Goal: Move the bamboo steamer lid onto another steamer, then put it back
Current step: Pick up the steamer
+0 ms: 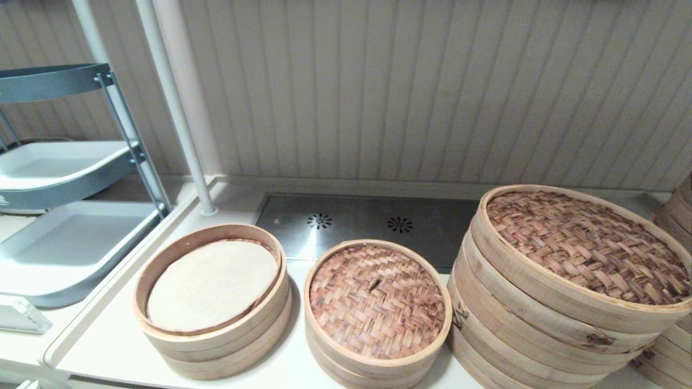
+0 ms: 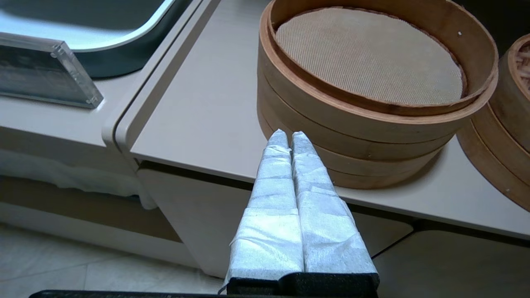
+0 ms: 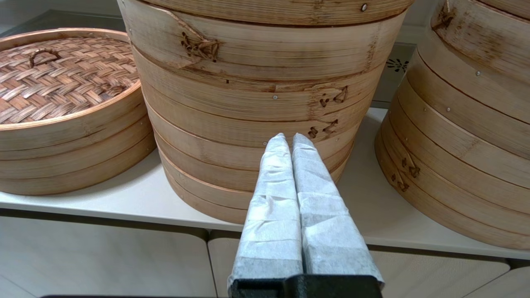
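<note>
The bamboo steamer lid, reddish-brown woven with a pale rim and a small loop handle, sits closed on the middle small steamer; the right wrist view shows it too. To its left stands the other small steamer, uncovered, with a pale liner inside. Neither gripper shows in the head view. My left gripper is shut and empty, low in front of the counter edge, pointing at the uncovered steamer's wall. My right gripper is shut and empty, in front of the large stack.
A large steamer stack with a dark woven lid stands right of the small lid, and another stack lies further right. A steel drain panel lies behind. A grey trolley with white trays and a clear acrylic stand are on the left.
</note>
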You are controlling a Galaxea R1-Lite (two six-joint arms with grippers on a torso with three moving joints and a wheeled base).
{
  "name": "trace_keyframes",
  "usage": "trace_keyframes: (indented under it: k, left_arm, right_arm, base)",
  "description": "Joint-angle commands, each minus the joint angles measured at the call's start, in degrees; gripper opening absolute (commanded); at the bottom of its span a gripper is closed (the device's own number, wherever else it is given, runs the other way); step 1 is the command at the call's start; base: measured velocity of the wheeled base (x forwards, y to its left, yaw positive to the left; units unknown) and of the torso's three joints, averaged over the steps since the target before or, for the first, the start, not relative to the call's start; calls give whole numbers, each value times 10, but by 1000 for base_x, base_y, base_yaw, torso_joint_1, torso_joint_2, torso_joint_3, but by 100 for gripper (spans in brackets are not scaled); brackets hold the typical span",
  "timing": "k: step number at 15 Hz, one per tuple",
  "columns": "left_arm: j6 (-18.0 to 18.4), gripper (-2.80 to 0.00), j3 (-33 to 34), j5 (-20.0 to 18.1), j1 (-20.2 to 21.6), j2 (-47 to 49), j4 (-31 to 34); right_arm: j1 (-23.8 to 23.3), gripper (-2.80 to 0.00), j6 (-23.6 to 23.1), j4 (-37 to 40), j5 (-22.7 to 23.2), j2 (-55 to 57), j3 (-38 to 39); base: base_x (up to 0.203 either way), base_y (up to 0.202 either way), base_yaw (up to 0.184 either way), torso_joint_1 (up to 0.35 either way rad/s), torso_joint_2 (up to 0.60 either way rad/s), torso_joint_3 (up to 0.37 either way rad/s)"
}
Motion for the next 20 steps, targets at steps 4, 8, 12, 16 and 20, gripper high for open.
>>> trace_keyframes:
  k: [4, 8, 12, 16, 20]
  left_arm:
    - [37, -280, 31, -31, 71, -59, -1]
    - [47, -280, 31, -125, 74, -106, 3]
    - [59, -280, 3, -172, 79, -197, 107]
    - [57, -280, -15, -174, 81, -246, 154]
    - [81, -280, -6, -206, 81, -245, 126]
  right_arm:
    - [0, -280, 0, 0, 0, 0, 1]
    - [0, -280, 0, 0, 0, 0, 1]
    - [1, -280, 0, 0, 0, 0, 1]
    - [0, -280, 0, 0, 0, 0, 1]
    - [0, -280, 0, 0, 0, 0, 1]
  base:
    - [0, 0, 0, 0, 0, 0]
    - [0, 0, 0, 0, 0, 0]
    - [0, 0, 0, 0, 0, 0]
    - [0, 0, 0, 0, 0, 0]
    - [0, 0, 0, 0, 0, 0]
